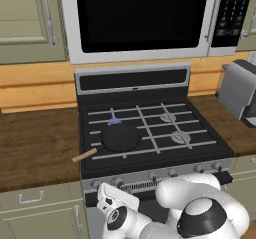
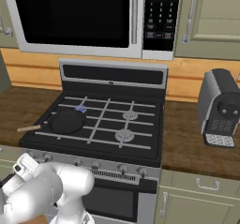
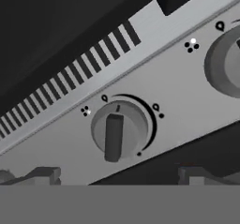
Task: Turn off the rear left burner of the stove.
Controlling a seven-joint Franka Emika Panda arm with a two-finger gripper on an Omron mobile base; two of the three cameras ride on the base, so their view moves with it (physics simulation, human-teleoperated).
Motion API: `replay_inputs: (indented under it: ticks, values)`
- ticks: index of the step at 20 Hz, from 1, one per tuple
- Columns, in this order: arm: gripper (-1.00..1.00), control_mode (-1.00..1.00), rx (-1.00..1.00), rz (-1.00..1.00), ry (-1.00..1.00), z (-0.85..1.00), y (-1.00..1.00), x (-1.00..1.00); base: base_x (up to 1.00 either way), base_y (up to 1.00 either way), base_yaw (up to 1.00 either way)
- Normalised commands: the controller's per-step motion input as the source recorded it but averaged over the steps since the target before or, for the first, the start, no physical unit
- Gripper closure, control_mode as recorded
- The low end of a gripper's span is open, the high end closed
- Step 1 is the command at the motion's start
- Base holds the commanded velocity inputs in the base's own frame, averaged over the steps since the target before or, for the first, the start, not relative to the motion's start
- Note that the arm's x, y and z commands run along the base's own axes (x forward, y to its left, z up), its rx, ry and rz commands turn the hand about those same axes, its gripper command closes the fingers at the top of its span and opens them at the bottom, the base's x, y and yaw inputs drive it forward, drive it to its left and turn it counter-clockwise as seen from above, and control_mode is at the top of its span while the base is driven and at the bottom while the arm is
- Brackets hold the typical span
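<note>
Approach step: rear left burner [image 1: 114, 121] burns blue at the stove's [image 1: 150, 133] back-left corner behind the frying pan [image 1: 120, 137]; gripper [image 3: 119, 177], fingers spread and released, faces 1 knob [image 3: 117, 133]; next, close and twist.

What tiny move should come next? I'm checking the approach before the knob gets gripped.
Probably ease the hand straight forward until the fingers bracket the knob. It sits centred just ahead, with both tips apart and not yet touching it, and the rear left burner shows its blue flame behind the frying pan, so nothing has been turned.
</note>
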Motion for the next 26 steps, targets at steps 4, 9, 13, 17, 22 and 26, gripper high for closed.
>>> replay_inputs:
  ticks: [4,9,13,17,22,26]
  values:
    - [-1.00,-1.00,0.00,0.05,0.00,-0.18,0.00,0.15,0.00,0.00,0.00]
    - [-1.00,-1.00,0.00,0.04,0.00,-0.01,0.00,0.20,0.00,0.00,0.00]
    - [-1.00,-1.00,0.00,0.02,0.00,0.00,0.00,0.06,0.00,0.00,0.00]
    - [1.00,-1.00,0.00,0.01,0.00,0.00,0.00,0.00,0.00,0.00,0.00]
    - [1.00,-1.00,0.00,0.00,0.00,0.00,0.00,0.00,0.00,0.00,0.00]
    - [1.00,-1.00,0.04,-0.05,0.00,0.01,0.00,0.00,0.00,0.00,0.00]
